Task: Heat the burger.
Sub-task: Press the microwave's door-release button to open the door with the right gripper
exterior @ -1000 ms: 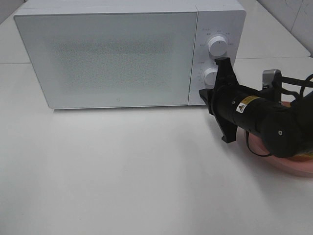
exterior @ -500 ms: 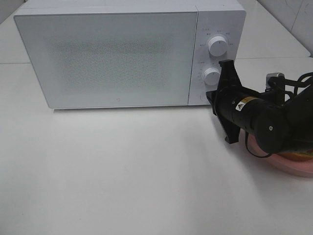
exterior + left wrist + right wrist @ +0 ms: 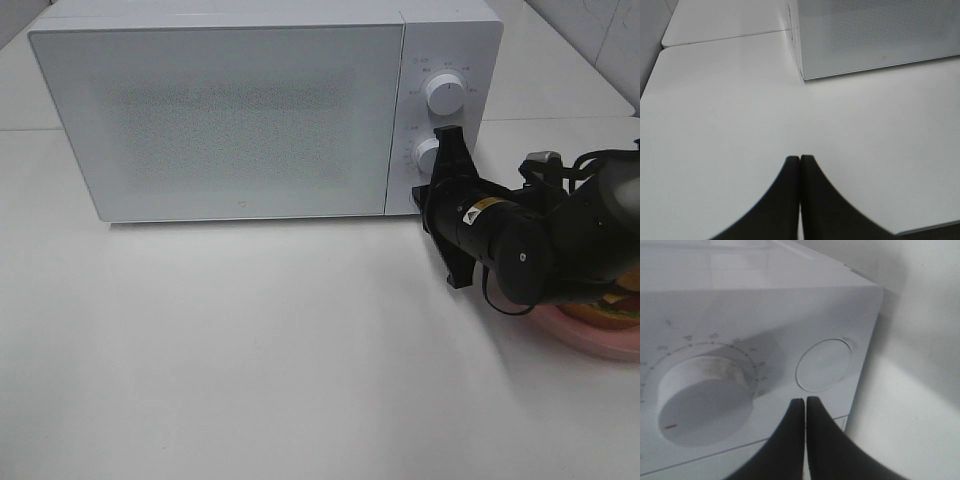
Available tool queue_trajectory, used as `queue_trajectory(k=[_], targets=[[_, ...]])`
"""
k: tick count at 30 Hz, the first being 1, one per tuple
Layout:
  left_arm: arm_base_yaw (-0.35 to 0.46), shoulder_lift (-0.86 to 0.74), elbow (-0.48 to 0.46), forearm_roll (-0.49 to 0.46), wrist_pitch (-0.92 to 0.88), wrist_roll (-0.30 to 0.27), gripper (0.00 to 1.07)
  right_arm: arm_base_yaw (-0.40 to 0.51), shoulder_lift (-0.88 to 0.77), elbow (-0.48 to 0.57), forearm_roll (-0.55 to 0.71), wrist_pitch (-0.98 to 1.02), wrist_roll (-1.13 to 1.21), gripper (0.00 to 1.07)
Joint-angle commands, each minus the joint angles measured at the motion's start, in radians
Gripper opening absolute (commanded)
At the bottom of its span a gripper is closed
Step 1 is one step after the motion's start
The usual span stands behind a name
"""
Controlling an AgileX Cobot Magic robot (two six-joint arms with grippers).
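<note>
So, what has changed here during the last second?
The right gripper, shut and empty, drew back slightly from the microwave, then returned toward its round button. Its arm shifted, so the burger shows more. Nothing was gripped or released. The microwave and pink plate stayed put.

On table [image 3: 250,380], microwave [image 3: 250,110] at rear. Plate [image 3: 590,338] to its right; burger [image 3: 614,305] seemingly on plate, half hidden behind arm. Right gripper [image 3: 805,405] just before microwave panel, beside lower dial [image 3: 705,405].
</note>
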Motion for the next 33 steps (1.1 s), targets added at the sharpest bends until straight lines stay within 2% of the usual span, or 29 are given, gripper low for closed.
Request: queue_trajectory(k=[1, 21, 33], targets=[[-0.006, -0.023, 0.002, -0.004, 0.000, -0.005, 0.00, 0.001, 0.021, -0.015, -0.003, 0.001, -0.017, 0.00], [-0.006, -0.023, 0.002, -0.004, 0.000, -0.004, 0.00, 0.000, 0.042, -0.055, 0.101, -0.023, -0.125, 0.00], [-0.006, -0.023, 0.002, -0.004, 0.000, -0.004, 0.00, 0.000, 0.079, -0.078, 0.106, -0.047, -0.136, 0.00]])
